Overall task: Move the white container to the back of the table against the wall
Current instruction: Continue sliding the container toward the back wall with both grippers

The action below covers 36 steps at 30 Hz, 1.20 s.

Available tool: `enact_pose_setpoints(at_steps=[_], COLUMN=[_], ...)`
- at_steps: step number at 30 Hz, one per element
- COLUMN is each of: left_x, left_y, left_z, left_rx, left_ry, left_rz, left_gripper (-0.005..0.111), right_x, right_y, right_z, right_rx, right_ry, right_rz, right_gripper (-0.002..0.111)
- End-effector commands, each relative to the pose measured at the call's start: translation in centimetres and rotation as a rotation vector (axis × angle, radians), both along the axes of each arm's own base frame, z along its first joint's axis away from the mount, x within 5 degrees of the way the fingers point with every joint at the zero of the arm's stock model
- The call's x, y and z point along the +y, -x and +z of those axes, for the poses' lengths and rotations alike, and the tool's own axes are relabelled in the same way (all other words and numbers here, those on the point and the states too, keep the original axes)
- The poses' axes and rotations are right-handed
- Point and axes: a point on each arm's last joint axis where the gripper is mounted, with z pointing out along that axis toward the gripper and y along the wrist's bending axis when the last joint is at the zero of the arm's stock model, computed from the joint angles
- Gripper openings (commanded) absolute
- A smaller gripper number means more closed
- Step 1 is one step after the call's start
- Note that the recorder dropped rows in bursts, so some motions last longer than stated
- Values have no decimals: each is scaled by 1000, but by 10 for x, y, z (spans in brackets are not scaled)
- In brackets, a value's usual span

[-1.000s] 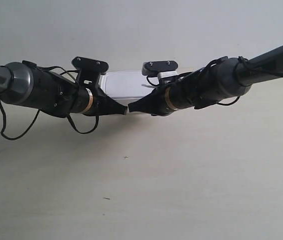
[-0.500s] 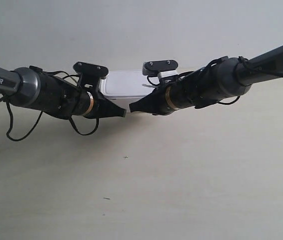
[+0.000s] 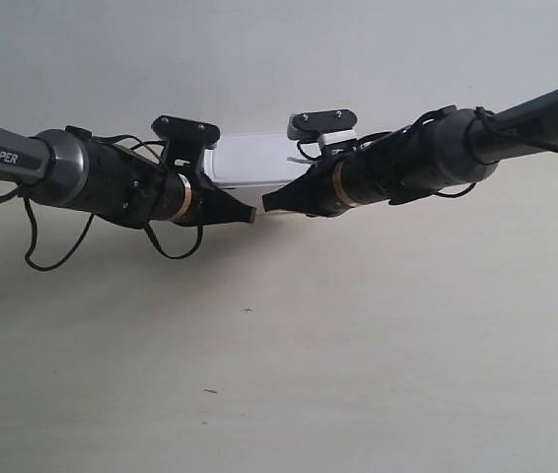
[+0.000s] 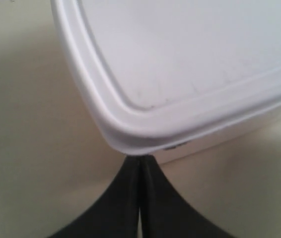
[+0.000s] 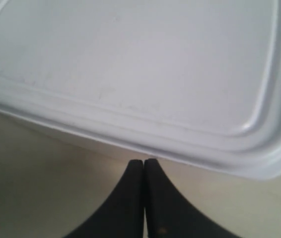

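A small white rectangular plastic container (image 3: 252, 160) with rounded corners and a flat, raised-rim lid sits at the far side of the wide pale cream table (image 3: 358, 384), close to the plain pale grey-white wall (image 3: 259, 59). Whether it touches the wall cannot be told. In the exterior view two black arms reach in from opposite sides. The arm at the exterior view's left (image 3: 111, 182) and the arm at the exterior view's right (image 3: 417, 168) both lie low over the table. Their tapered black tips point toward each other just in front of the container's near side, almost meeting. A thin black cable (image 3: 57, 258) hangs in a loop under the arm at that view's left, and a few tiny dark specks (image 3: 247, 310) mark the bare tabletop nearer the camera. In the left wrist view the left gripper (image 4: 140, 168) has its two black fingers pressed flat together with nothing between them, and their tip sits right at a rounded corner of the container (image 4: 190, 64). In the right wrist view the right gripper (image 5: 144, 166) is likewise pinched closed and empty, its tip just beside the container's (image 5: 140, 64) long edge near another corner. Contact there cannot be judged.
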Motion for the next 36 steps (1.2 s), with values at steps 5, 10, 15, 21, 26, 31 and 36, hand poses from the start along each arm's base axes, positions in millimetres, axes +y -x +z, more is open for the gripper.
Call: enact_pose_setpoints(at_steps=[5,10,15,21,26,31,36], left_x=[2,7,13,11,9,7,5], left_y=[-11,-16,-20,-24,-30,-35,-41], left_z=[4,-1,-3,2,4,0,-4], left_rx=[-27,-26,-28,-48,-64,-69,-77], left_ry=[8,10,6,1,12,14,16], left_rz=[11,23,36,20,14,14,14], left_gripper=[0,0,0,0,0,0,0], right_x=[4,6,7,10,10,9,9], right_y=[-12,-17,-21,-26,-28,-29,-29], right_z=[-8,-7,-2,-5,-6,-6,-6], right_rx=[-16,-29,-51,-60,-66,-85,-91], right_ry=[-3,-10,-11,-13,-11,18,27], right_rz=[4,6,10,11,15,16,25], right_gripper=[0,0,0,0,0,0,0])
